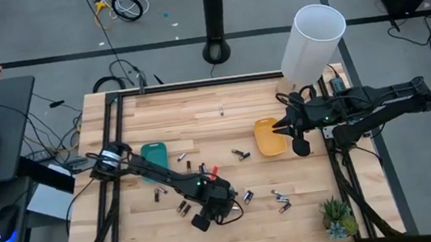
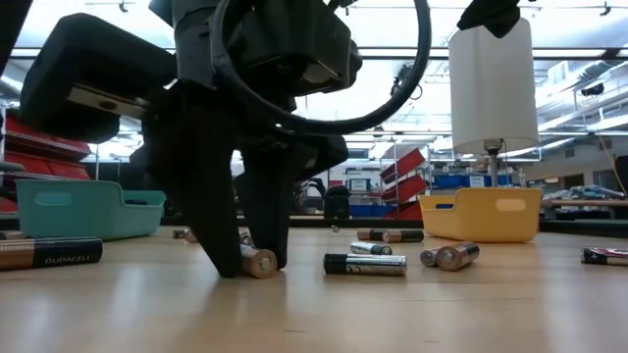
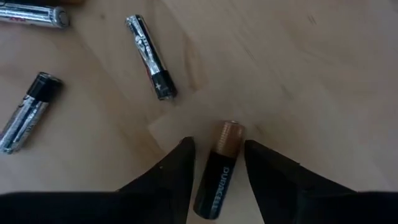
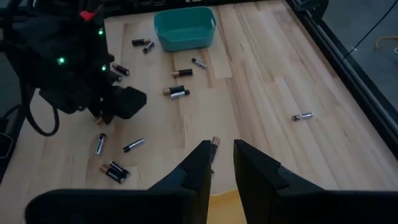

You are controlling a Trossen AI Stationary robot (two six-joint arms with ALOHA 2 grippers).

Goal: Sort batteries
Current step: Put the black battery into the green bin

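Note:
Several small batteries lie scattered on the wooden table, among them ones in the high view point(image 1: 241, 154) point(image 1: 280, 200) and the low view point(image 2: 365, 263). My left gripper point(image 3: 219, 144) is open and points down at the near middle of the table point(image 1: 223, 197). Its fingertips stand at the table on either side of a copper-and-black battery point(image 3: 219, 177), which lies flat point(image 2: 258, 262). My right gripper point(image 4: 222, 149) is open by a narrow gap and empty. It hovers by the yellow tray point(image 1: 269, 138) at the right point(image 1: 299, 144). A teal tray point(image 1: 154, 152) stands at the left. My left gripper has one finger point(image 3: 180, 168) on each long side of the copper-and-black battery's copper end, coming from above and lying along it. The battery rests on the table. I cannot tell whether either finger touches it.
A tall white cylinder point(image 1: 313, 45) stands at the far right corner behind the yellow tray. A small green plant point(image 1: 339, 217) sits at the near right corner. Black frame rails point(image 1: 343, 171) run along the table's sides. Other batteries point(image 3: 151, 57) point(image 3: 28, 112) lie close to my left gripper.

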